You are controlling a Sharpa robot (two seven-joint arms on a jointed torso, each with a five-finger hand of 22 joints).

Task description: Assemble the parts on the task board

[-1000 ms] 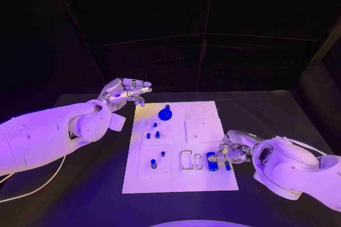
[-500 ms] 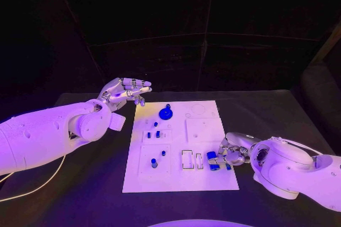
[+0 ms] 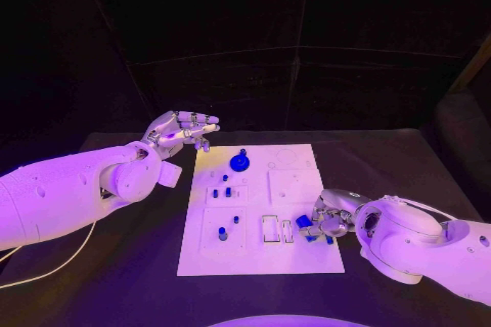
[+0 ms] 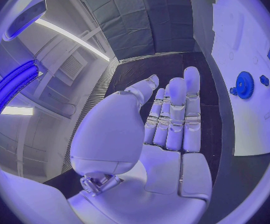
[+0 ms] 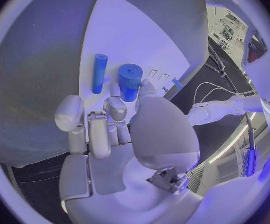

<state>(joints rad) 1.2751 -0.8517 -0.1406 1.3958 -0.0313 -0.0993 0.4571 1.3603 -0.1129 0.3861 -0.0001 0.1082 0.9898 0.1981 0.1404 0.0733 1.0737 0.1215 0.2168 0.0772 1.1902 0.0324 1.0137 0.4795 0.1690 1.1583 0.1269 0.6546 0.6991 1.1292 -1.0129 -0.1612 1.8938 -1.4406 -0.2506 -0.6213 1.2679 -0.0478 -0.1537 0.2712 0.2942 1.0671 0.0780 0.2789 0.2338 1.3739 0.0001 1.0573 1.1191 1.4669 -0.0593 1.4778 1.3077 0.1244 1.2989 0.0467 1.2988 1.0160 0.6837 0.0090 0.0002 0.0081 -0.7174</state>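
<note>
Right hand [image 3: 329,220] grips a blue cylinder [image 5: 130,80] over the white board [image 3: 296,259]; left hand [image 3: 181,132] empty, fingers apart.

Black table [image 3: 123,270] w/ white task board [image 3: 296,259] flat at centre.

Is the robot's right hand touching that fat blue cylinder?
Touching: in the right wrist view, the right hand has fingertips pressed against the fat blue cylinder.

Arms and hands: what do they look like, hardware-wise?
Both arms are smooth white rounded shells with bulbous joints. The left hand and right hand are silver, many-fingered, with segmented fingers and broad smooth palm plates. A thin pale cable trails on the table under the left arm.
</note>
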